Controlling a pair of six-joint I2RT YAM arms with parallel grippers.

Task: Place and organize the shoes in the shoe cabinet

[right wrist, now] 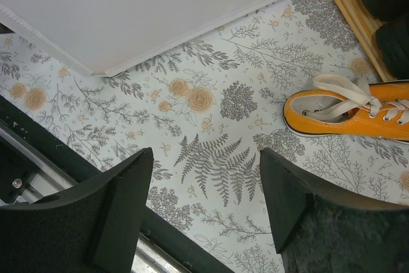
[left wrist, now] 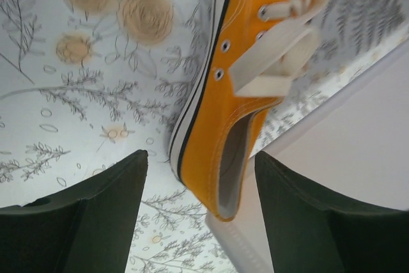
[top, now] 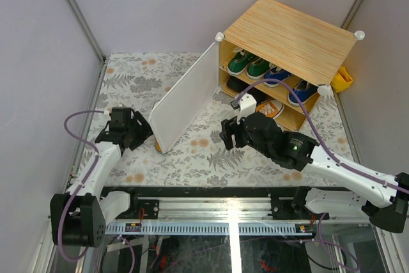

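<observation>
The shoe cabinet stands at the back right, its white door swung out to the left. Inside are green shoes, blue shoes and black shoes. One orange shoe lies with its toe in the cabinet's bottom shelf and its heel out over the mat. A second orange shoe lies by the door's outer side, mostly hidden in the top view. My left gripper is open, its fingers on either side of this shoe's heel with gaps both sides. My right gripper is open over bare mat, left of the first orange shoe.
The door stands between the two grippers. A yellow object sits right of the cabinet. White walls close in the floral mat on three sides, and the arms' rail runs along the near edge.
</observation>
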